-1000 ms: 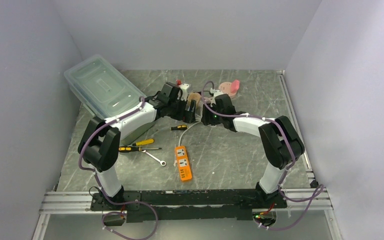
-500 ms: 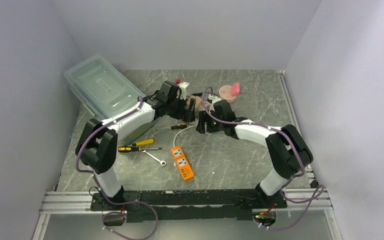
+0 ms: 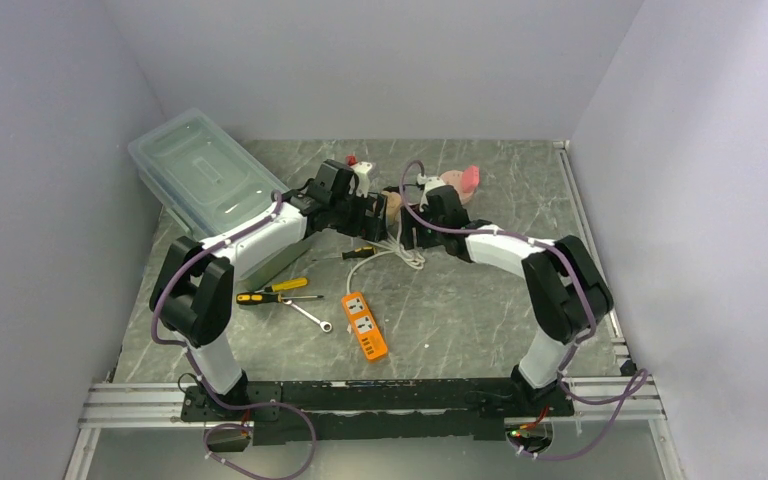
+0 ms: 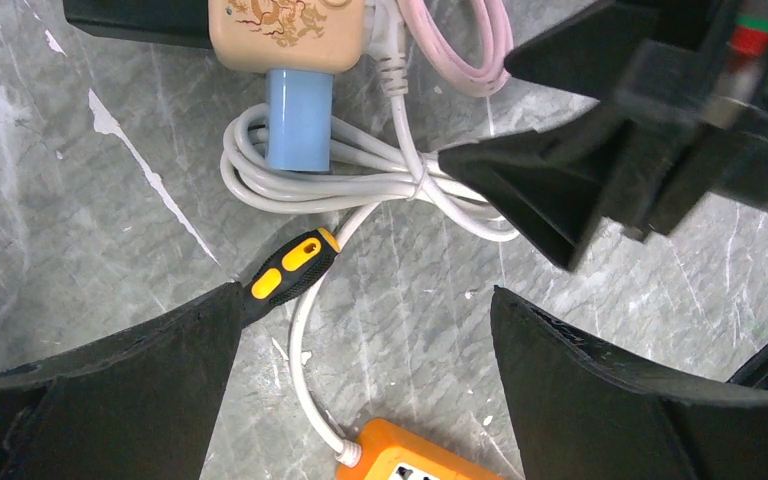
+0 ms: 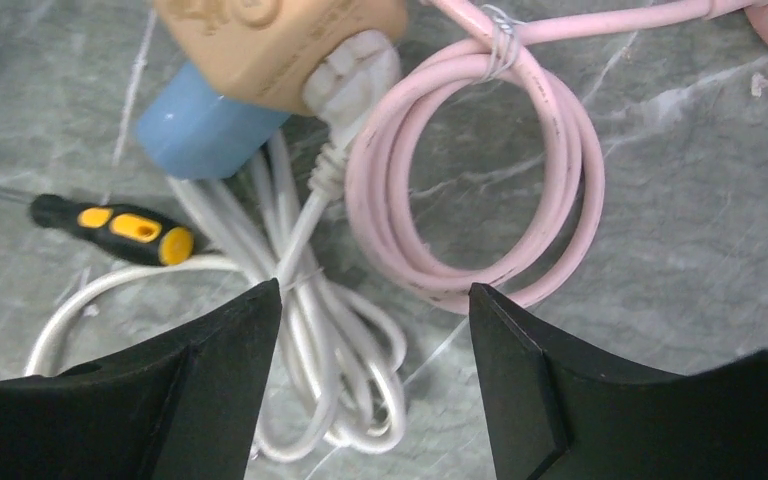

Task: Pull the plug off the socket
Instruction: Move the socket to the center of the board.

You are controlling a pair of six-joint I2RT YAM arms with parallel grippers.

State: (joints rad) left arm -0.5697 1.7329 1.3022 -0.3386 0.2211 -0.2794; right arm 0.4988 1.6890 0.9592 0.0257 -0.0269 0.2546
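Plug (image 5: 352,62) seemingly seated in the beige socket (image 5: 275,40), white cord (image 4: 340,185) coiled beside.

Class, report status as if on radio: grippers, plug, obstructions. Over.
Left gripper open, empty. Right gripper open, empty. White plug seated in beige socket. White cable, pink cable, screwdriver crowd it.

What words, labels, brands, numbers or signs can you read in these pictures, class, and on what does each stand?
No text can be read in any view.
Beige socket: a brown printed ornament, no legible letters.
Orange strip: any marking is too small to read.
Screwdriver: no print shows on the handle.
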